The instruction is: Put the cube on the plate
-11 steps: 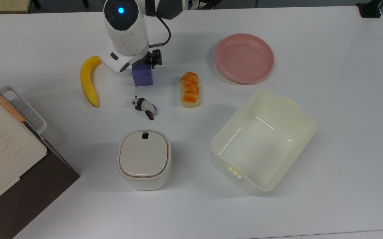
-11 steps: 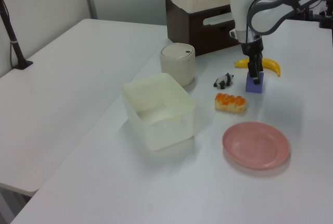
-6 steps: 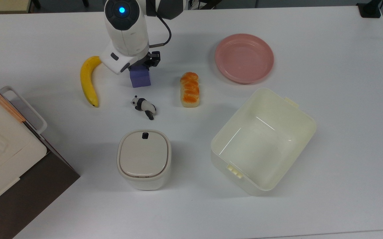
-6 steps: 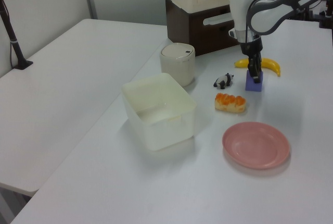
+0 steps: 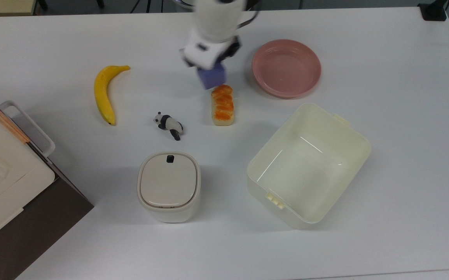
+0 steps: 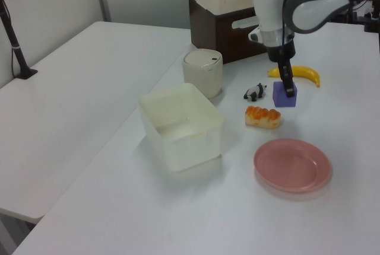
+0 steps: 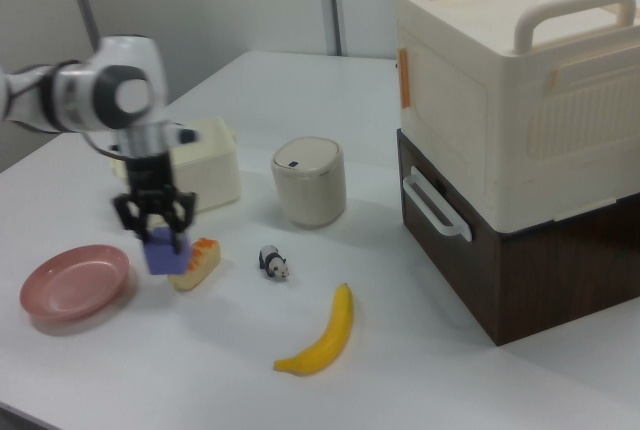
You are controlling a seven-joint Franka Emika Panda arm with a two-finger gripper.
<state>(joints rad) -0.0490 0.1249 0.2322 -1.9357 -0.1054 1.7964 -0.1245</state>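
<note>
My gripper point(image 5: 212, 70) is shut on the purple-blue cube point(image 5: 211, 79) and holds it off the table, just above the far end of the toy bread loaf point(image 5: 222, 105). In the left view the cube point(image 6: 285, 95) hangs under the gripper point(image 6: 289, 90), between the banana and the loaf. The right view shows the cube point(image 7: 162, 251) clamped between the dark fingers point(image 7: 178, 212). The pink plate point(image 5: 286, 68) lies empty to the top view's right of the cube, a short gap away; it is the nearest thing in the left view point(image 6: 292, 165).
A banana point(image 5: 103, 93) and a toy panda point(image 5: 168, 124) lie on the top view's left of the loaf. A cream tub point(image 5: 348, 132) stands open below the plate, a lidded white bin point(image 5: 168, 186) left of it. Stacked boxes point(image 7: 510, 100) fill one table end.
The gripper rose with the cube and carried it from beside the banana to the top view's right, over the loaf's far end. Nothing else moved.
</note>
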